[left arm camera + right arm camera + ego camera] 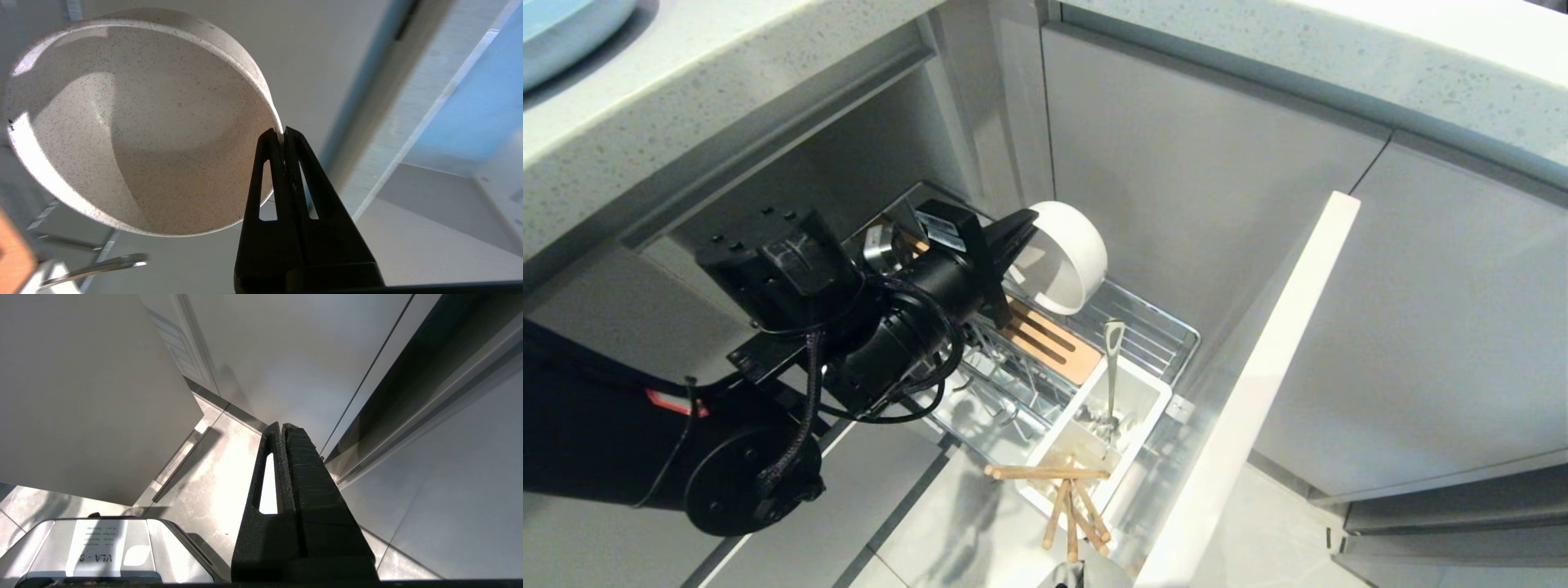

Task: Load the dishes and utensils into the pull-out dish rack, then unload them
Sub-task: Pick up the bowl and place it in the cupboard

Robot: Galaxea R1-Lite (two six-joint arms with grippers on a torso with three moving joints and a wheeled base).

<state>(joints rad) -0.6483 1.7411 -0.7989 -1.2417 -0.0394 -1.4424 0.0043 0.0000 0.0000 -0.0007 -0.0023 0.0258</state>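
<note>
The left gripper (282, 132) was clamped tight on the rim of the cream-white bowl (1066, 253), which hung tilted on edge above the dish rack (1152, 327); its speckled inside faced the wrist.

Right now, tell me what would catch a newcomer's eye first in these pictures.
First, the cream-white bowl, tipped on edge above the pull-out dish rack, its rim pinched by the left gripper. Next, the wooden chopsticks crossed loosely in the white caddy at the rack's near end, with a silver utensil standing behind them.
</note>
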